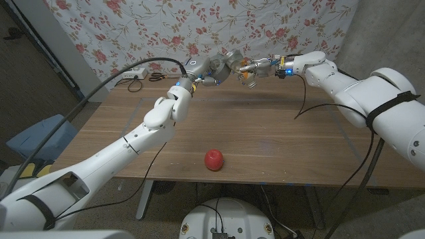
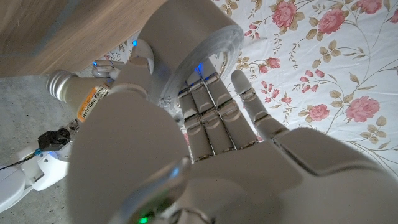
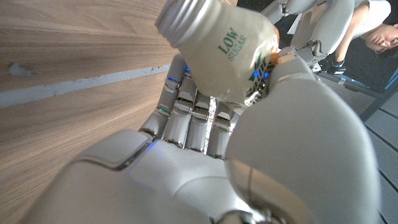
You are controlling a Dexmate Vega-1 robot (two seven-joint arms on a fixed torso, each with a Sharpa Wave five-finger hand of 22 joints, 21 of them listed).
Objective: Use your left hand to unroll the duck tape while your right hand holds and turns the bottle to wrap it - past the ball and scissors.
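Above the table's far edge my left hand [image 1: 207,68] grips a grey roll of duct tape [image 1: 232,60]; the left wrist view shows the silver roll [image 2: 199,53] held between its thumb and fingers. Just right of it my right hand [image 1: 265,66] holds the bottle [image 1: 250,74] in the air. In the right wrist view the white bottle [image 3: 227,46], labelled "LOW SUGAR", has a grey cap and lies across my fingers. The bottle [image 2: 78,93] sits close beside the roll. A red ball [image 1: 214,159] lies near the table's front edge.
A white power strip [image 1: 133,74] and a dark small object [image 1: 157,77], perhaps scissors, lie at the far left of the table. A flowered cloth [image 1: 199,26] hangs behind. A blue bin [image 1: 36,136] stands left of the table. A person [image 3: 379,34] is partly visible.
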